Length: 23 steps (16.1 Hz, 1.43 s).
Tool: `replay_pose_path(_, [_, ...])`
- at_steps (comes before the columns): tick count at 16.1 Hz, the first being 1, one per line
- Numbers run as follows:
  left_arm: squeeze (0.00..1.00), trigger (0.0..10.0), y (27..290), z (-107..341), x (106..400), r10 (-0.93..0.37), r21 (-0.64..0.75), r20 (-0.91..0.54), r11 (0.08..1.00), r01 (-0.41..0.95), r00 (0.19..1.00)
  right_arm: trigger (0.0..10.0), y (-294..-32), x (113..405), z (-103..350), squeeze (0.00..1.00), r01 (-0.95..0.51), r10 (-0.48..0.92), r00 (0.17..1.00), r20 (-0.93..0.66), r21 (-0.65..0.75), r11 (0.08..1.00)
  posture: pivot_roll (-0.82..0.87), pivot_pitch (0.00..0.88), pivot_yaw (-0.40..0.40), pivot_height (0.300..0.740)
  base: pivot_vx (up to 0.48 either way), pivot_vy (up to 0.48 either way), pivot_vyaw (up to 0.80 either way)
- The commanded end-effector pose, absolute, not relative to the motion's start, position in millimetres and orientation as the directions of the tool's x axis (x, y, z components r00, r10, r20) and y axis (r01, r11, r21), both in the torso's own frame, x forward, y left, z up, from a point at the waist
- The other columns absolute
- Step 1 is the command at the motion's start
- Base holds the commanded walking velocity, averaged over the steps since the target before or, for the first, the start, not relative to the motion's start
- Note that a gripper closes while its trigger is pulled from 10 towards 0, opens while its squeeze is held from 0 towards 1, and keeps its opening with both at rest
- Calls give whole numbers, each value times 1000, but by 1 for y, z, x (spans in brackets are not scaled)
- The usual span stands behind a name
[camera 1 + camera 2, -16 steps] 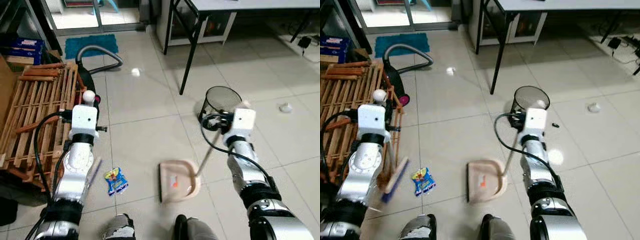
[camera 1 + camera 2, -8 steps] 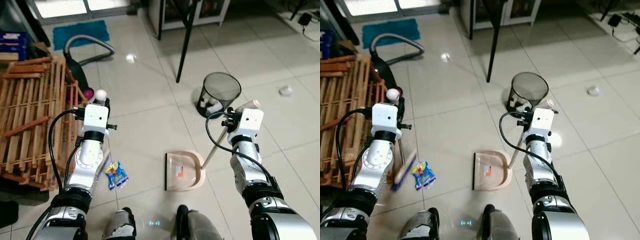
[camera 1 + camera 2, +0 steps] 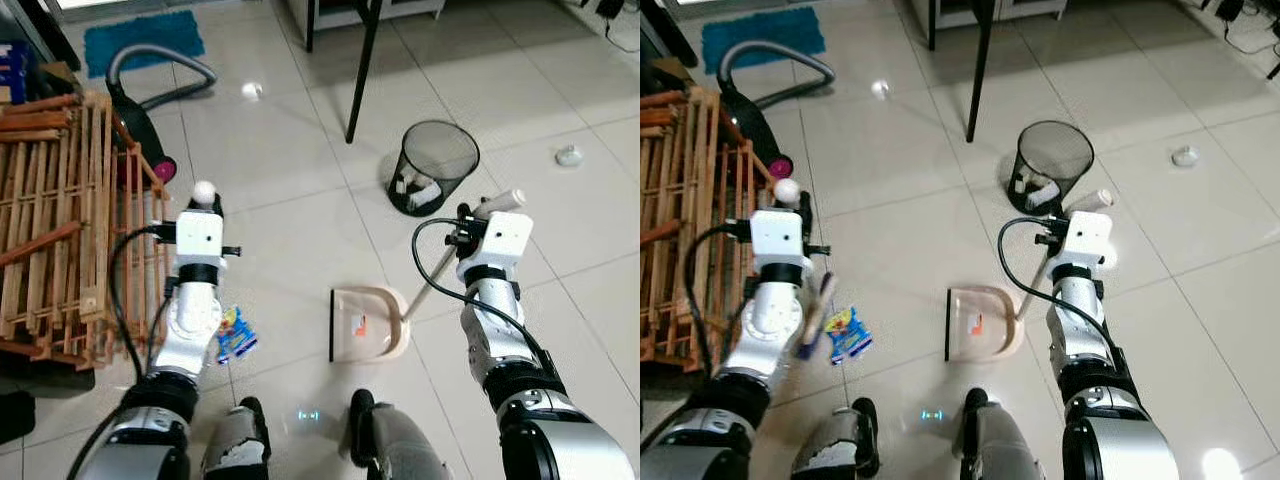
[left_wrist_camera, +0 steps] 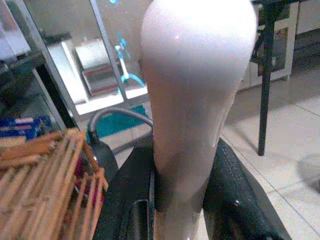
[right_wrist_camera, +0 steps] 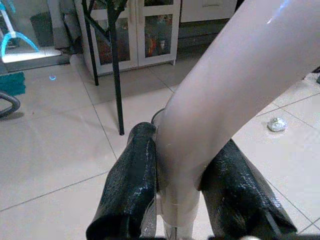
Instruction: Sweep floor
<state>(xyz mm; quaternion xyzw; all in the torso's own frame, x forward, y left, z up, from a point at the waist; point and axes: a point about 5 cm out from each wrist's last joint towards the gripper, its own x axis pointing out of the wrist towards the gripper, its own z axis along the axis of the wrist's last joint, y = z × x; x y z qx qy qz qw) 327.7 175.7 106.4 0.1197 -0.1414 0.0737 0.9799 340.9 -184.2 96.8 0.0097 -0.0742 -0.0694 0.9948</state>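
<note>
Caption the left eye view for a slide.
Robot holds a broom handle in its left claw and a dustpan handle in its right claw, beside a snack wrapper.

Even indoor light falls on the glossy pale tiled floor (image 3: 290, 160), with a small round glare spot at upper left centre and a bluish one low in the frame between the robot's feet. The black metal table leg (image 3: 362, 70) casts a soft shadow. The blue-bristled broom head (image 3: 816, 318) is motion-blurred. In the wrist views the pale pink plastic handles (image 4: 192, 100) are overexposed and blurred, and the bright glass door (image 4: 100, 55) behind is washed out.
</note>
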Motion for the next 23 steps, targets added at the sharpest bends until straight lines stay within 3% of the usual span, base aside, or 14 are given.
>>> replay_pose_path(1, [0,10000,180,88,320,184,166,227,960,-224,956,10000,-183,336,87,0,134,-136,984,112,23,991,-11,355,-24,740,0,0,0])
replay_pose_path(9, [0,10000,174,90,324,244,63,216,963,-263,945,10000,-168,334,76,0,99,-101,993,59,31,995,15,363,-18,740,0,0,0])
replay_pose_path(17, [0,10000,135,105,340,139,-45,222,990,-132,965,10000,-166,334,73,0,100,-101,994,42,35,994,11,355,-9,740,0,0,0])
replay_pose_path(21, [0,10000,125,108,343,81,-13,235,997,-80,969,10000,-164,336,74,0,95,-96,995,35,35,995,10,351,-8,740,0,0,0])
replay_pose_path(23, [0,10000,138,106,340,59,69,248,995,-79,967,10000,-166,338,76,0,97,-98,994,37,34,995,12,349,-7,740,0,0,0])
